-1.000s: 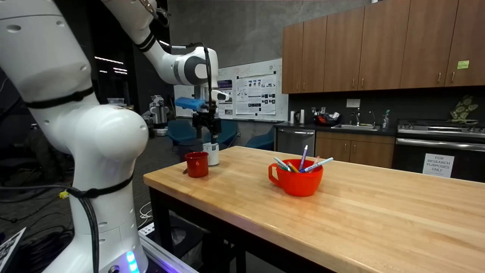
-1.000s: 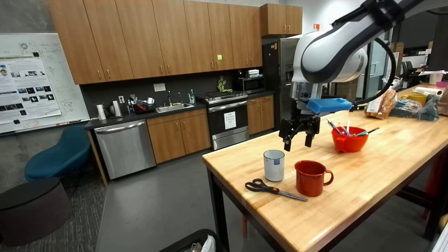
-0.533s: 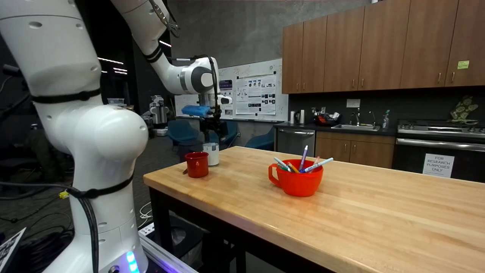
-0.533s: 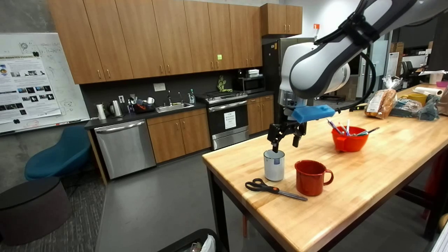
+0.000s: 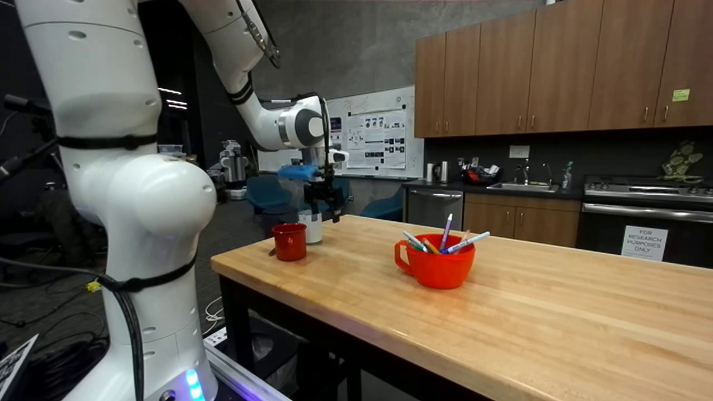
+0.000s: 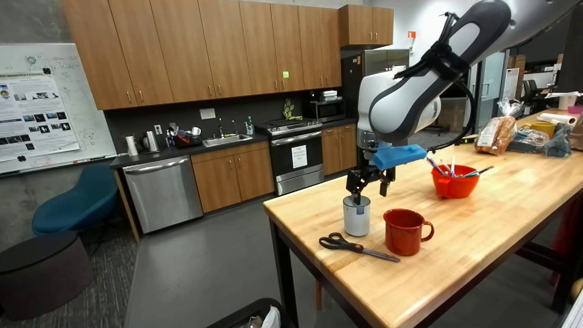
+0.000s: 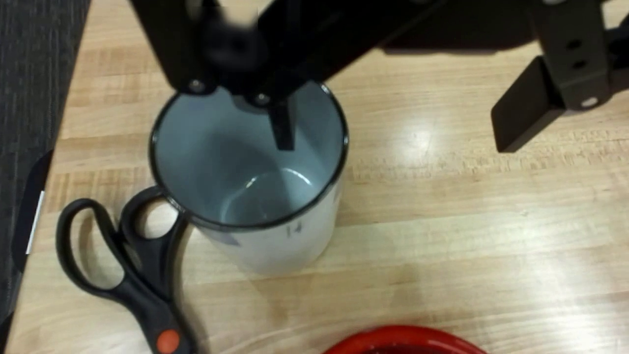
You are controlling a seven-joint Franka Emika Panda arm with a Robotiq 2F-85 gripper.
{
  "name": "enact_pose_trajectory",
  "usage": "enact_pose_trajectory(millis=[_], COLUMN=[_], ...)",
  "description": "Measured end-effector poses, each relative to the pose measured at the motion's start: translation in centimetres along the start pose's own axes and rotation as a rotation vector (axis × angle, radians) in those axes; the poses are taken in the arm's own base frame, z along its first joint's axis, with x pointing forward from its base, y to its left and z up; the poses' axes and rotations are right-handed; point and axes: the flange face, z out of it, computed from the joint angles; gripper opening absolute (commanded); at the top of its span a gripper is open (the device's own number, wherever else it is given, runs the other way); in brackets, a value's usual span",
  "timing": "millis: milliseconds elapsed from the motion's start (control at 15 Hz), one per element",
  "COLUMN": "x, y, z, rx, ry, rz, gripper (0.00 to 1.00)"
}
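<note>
My gripper is open over a white cup with a dark rim, which stands upright on the wooden table. In the wrist view one finger reaches into the cup's mouth. The opposite finger hangs outside, so the near rim lies between the two. Nothing is gripped. An exterior view shows the gripper just above the white cup, one fingertip at its opening. A red mug with a handle stands beside it. Black scissors lie in front of both; in the wrist view they appear close against the cup.
An orange-red cup with several markers stands farther along the wooden table. The table's edge runs close to the scissors and white cup. A bread bag and other bags sit at the far end.
The arm has come down and across to the white cup, bringing one finger from above into its mouth. The jaws have stayed open. Cups and scissors have not moved.
</note>
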Motion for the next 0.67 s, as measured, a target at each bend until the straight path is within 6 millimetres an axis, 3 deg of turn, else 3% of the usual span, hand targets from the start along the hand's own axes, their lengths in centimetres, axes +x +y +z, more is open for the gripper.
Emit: enact_pose_trajectory(millis=[333,667], x=[0.1,0.8], y=[0.0,0.8], z=[2.7,2.7], rx=[-0.017,-0.051], ry=[-0.071,-0.061], rz=[0.001,0.030], gripper=[1.00,1.00])
